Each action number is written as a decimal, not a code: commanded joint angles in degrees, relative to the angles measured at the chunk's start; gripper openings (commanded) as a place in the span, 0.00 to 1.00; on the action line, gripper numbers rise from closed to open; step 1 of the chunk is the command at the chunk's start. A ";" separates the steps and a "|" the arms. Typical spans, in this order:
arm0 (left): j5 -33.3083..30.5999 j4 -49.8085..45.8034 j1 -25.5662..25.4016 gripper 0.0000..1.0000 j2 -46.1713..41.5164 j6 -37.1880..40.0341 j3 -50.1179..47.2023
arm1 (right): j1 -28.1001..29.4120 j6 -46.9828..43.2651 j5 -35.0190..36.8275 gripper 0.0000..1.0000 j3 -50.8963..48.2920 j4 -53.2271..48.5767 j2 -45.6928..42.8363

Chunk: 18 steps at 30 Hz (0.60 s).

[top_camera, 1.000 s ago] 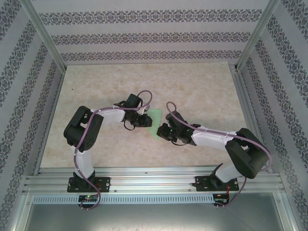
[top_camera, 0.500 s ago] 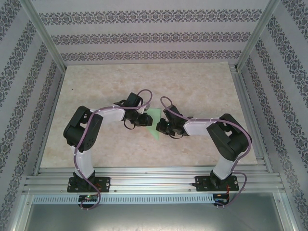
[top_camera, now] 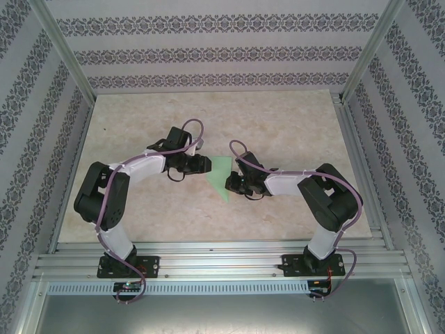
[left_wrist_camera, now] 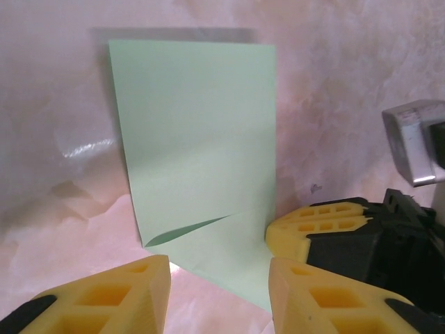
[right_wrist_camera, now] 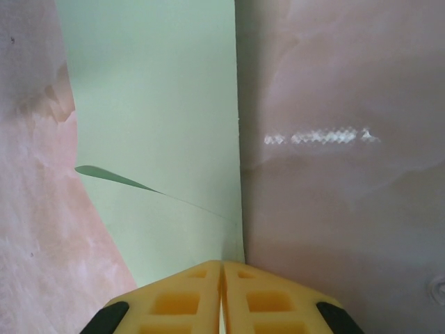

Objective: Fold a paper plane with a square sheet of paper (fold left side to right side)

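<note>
top external looks down from high behind the arms point(top_camera: 142, 165) over the whole bench point(top_camera: 139, 125); both wrist views sit low and close, sharing the same paper point(left_wrist_camera: 201, 139).

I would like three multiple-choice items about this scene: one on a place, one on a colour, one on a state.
1. Where does the paper lie?
A. between the two grippers
B. at the table's far left corner
C. on the right arm's base

2. What colour is the paper?
A. red
B. pale green
C. black

3. How is the left gripper?
A. shut on the paper
B. open
C. shut on nothing

Key:
1 A: the top view shows it between the left gripper and the right gripper.
2 B: both wrist views show pale green.
3 B: its yellow fingers stand apart.
</note>
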 commanded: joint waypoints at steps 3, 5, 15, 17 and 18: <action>1.50 0.66 -0.12 0.43 3.40 -2.00 -0.55 | -0.22 -2.13 1.85 0.10 -0.27 -5.47 2.39; 1.60 0.70 -0.12 0.43 4.58 -2.14 -0.40 | -0.29 -2.22 2.16 0.10 -0.30 -5.77 2.21; 3.03 2.20 -0.20 0.42 7.07 -3.25 -1.02 | -0.35 -2.24 0.86 0.10 0.04 -4.98 2.48; 3.44 2.75 -0.28 0.40 7.39 -3.42 -1.10 | -0.32 -2.30 0.88 0.10 0.01 -4.98 2.48; 3.48 2.82 -0.25 0.40 7.53 -3.50 -1.07 | -0.39 -2.31 0.84 0.10 -0.01 -4.94 2.50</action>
